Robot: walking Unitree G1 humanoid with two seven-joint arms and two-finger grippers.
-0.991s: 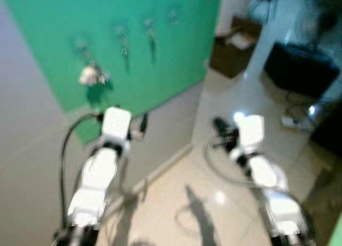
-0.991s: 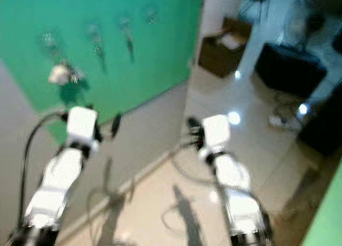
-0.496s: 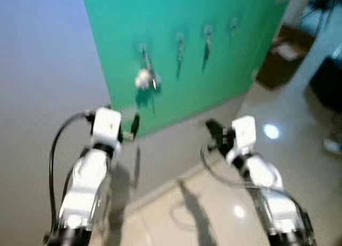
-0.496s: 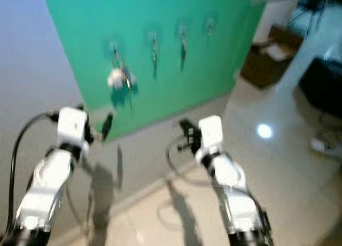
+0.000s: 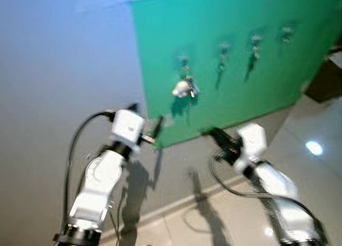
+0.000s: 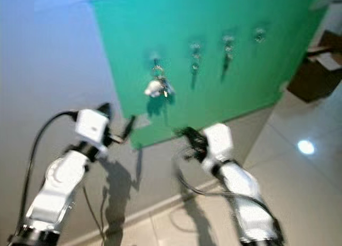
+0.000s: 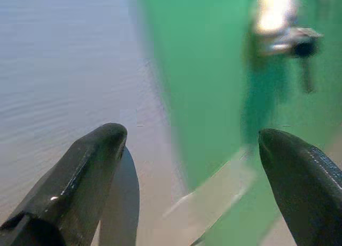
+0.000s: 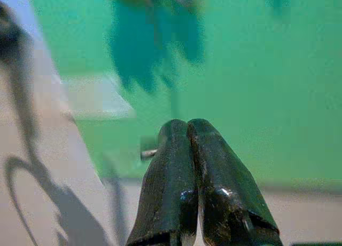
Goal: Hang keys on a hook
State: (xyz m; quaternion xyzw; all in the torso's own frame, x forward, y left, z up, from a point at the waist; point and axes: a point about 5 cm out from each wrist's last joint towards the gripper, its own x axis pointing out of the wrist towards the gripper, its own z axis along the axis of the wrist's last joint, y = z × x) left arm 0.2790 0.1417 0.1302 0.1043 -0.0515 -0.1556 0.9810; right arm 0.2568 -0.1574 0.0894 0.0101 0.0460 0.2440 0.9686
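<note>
A bunch of keys [image 5: 184, 88] with a pale fob already hangs on the leftmost hook [image 5: 184, 60] of a green board [image 5: 235, 22] fixed to the grey wall [image 5: 59, 59], and three more hooks run off to the right of it, each with something small and dark that is too blurred to name. The left gripper [image 5: 155, 129] is held up near the board's lower left corner, below and to the left of the keys and apart from them; its wrist view has the two black fingers [image 7: 80, 171] spread wide with nothing between them, so the jaws are open and empty. The right gripper [image 5: 216, 134] sits lower and to the right, in front of the board's bottom edge, its jaws pressed shut against each other with a small metal piece, likely a key, sticking out at the left of the fingertips. To my eye the hanging itself is still to be done and what is left is to bring the key in the right gripper to a hook. The good way would be to bring the right arm up to the board without sweeping across the dangling bunch, since a knock could lift the ring off its hook. Both head views are blurred, so any check of where the hook sits is better made once the picture is steady. The pale tiled floor [image 5: 315, 166] stretches off to the right.
</note>
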